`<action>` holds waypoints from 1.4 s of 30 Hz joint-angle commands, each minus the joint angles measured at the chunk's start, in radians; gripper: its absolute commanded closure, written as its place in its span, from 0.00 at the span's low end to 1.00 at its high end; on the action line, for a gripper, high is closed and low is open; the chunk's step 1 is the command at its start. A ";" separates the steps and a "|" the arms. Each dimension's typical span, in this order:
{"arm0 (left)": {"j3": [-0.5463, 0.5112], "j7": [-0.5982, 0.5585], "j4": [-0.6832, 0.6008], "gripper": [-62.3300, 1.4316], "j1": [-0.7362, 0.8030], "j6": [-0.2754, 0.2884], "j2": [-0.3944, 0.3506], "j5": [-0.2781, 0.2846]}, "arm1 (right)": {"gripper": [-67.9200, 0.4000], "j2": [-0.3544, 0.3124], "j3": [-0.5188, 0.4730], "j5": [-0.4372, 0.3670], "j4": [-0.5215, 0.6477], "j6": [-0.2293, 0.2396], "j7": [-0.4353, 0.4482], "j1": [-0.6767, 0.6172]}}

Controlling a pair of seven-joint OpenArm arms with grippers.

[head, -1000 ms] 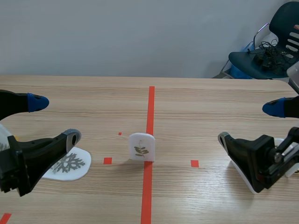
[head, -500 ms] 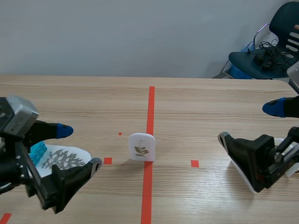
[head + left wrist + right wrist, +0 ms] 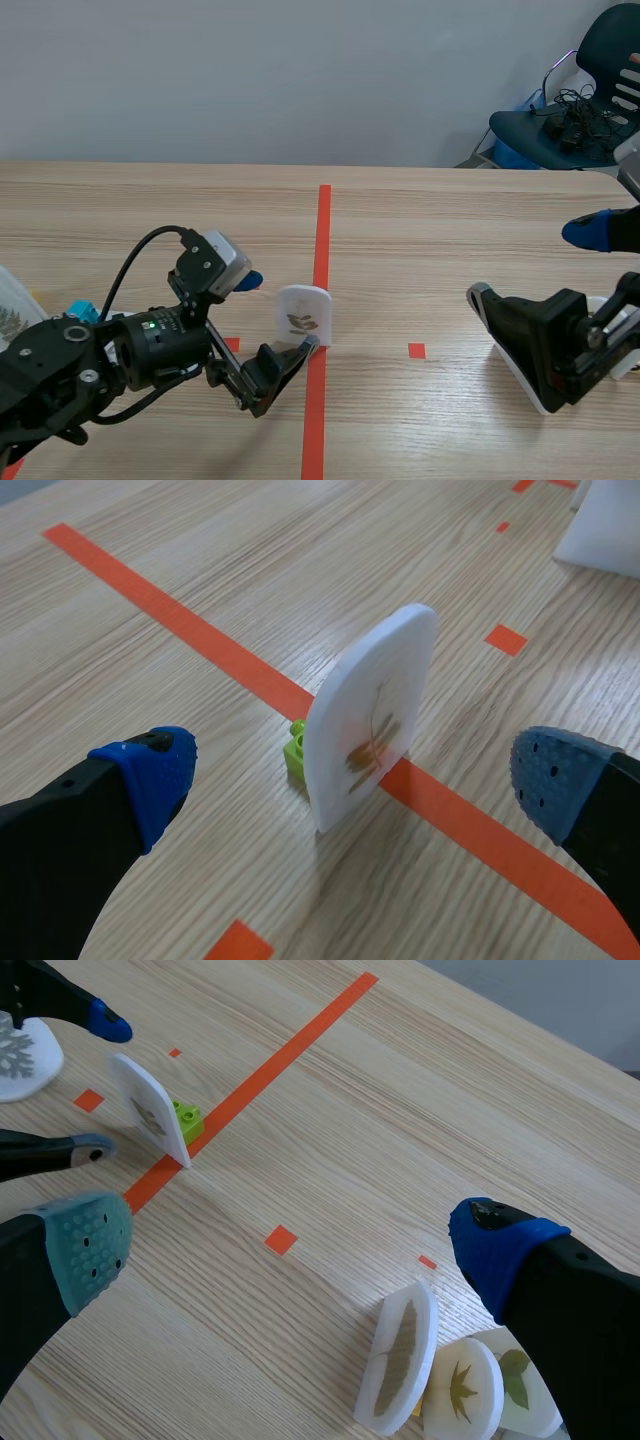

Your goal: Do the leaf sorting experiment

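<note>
Closest in, the left gripper (image 3: 278, 313) is hanging wide open and gripping nothing. Its two fingers are sitting either side of the white leaf card (image 3: 370, 715), and the wrist view is showing a gap on both sides, so it isn't pinching it.

The card itself is standing upright on its edge, right on the long orange tape line (image 3: 322, 260) running down the middle of the table (image 3: 430, 215). A little green block (image 3: 297, 750) is sitting right against its base.

Over on the other side, the right gripper (image 3: 290, 1245) is also spread wide and carrying nothing, well apart from that card. Just beside it, three white leaf discs (image 3: 400, 1360) are bunching together, the nearest one tilting up on its edge and the others overlapping behind it.

Past the left arm, a white snowflake piece (image 3: 20, 1055) is lying flat on the wood.

Way at the back, a dark chair (image 3: 560, 125) is standing beyond the table corner with a tangle of cables (image 3: 570, 105) lying on the seat.
</note>
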State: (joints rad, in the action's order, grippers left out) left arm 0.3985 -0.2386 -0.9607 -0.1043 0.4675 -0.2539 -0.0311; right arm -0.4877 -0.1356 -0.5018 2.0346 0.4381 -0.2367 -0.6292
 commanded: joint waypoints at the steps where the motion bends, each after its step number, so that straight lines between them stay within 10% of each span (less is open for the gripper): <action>1: 0.006 -0.034 0.003 0.00 -0.027 -0.013 0.013 -0.008 | 0.00 0.001 -0.008 -0.007 0.003 -0.004 0.017 0.012; 5: 0.048 -0.058 0.061 0.00 -0.065 -0.013 0.031 -0.011 | 0.00 0.001 -0.008 -0.007 0.003 -0.004 0.016 0.012; 13: 0.053 -0.095 0.060 0.62 -0.061 -0.035 0.040 -0.011 | 0.00 0.001 -0.008 -0.007 0.003 -0.004 0.013 0.012; 23: 0.049 -0.067 0.005 0.89 -0.033 -0.012 0.033 0.009 | 0.00 0.001 -0.008 -0.007 0.003 -0.004 0.014 0.012; 29: -0.034 0.091 -0.256 0.89 0.084 0.085 -0.031 0.216 | 0.00 0.001 -0.008 -0.007 0.003 -0.004 0.014 0.012; 42: -0.535 0.264 -0.674 0.89 0.543 0.090 -0.096 0.548 | 0.00 0.001 -0.008 -0.007 0.003 -0.004 0.014 0.012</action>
State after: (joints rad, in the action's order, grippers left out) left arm -0.1555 0.0414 -1.6367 0.4450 0.5533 -0.3546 0.5022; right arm -0.4877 -0.1356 -0.5018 2.0346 0.4381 -0.2371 -0.6292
